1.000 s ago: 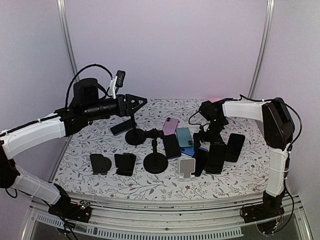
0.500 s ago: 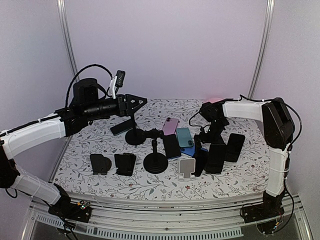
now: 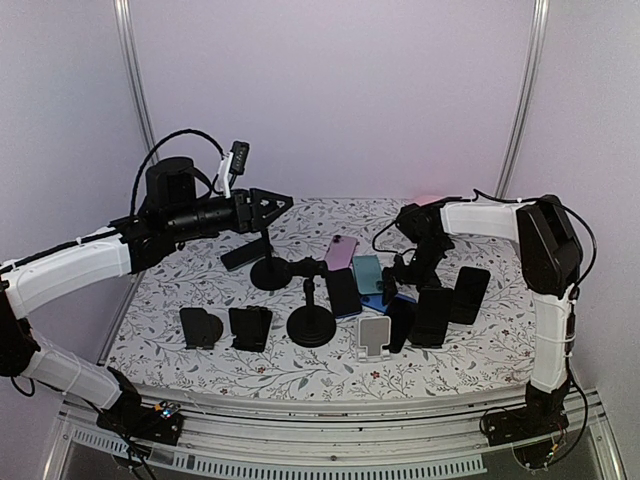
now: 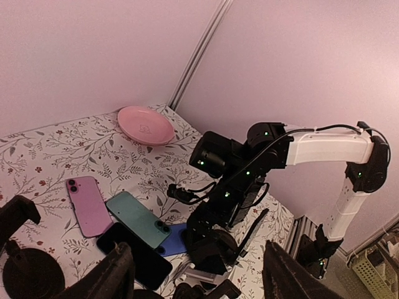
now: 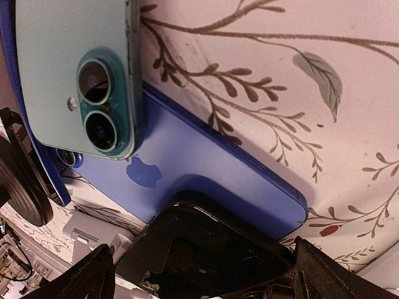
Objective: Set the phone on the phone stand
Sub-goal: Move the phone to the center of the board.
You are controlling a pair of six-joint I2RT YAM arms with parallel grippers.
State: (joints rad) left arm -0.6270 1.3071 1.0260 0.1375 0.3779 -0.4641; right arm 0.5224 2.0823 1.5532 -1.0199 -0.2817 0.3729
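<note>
Right gripper point(image 3: 403, 278) is down low in the phone cluster, fingers spread wide with nothing gripped that we can see. Left gripper point(image 3: 282, 201) is parked high over the left of the table point(image 3: 170, 290), fingers apart and empty.

Likely target is the blue phone point(image 5: 206, 162): flat on the table, one end tucked under the teal phone point(image 5: 68, 68), a black phone point(image 5: 206, 249) just beside its other edge.

Risks we see:
- Lifting the blue phone drags or flips the teal one, since they overlap.
- It lies flat, so the fingers may skate off its edges instead of getting a grip.
- It's tight in there, so the wrist could knock over the black phone or the upright ones near it.
- The white stand point(image 3: 375, 335) looks light; a hard set-down could tip or shove it.

Holders: white stand is empty. Pink plate point(image 4: 146, 124) in the back corner is empty too.
</note>
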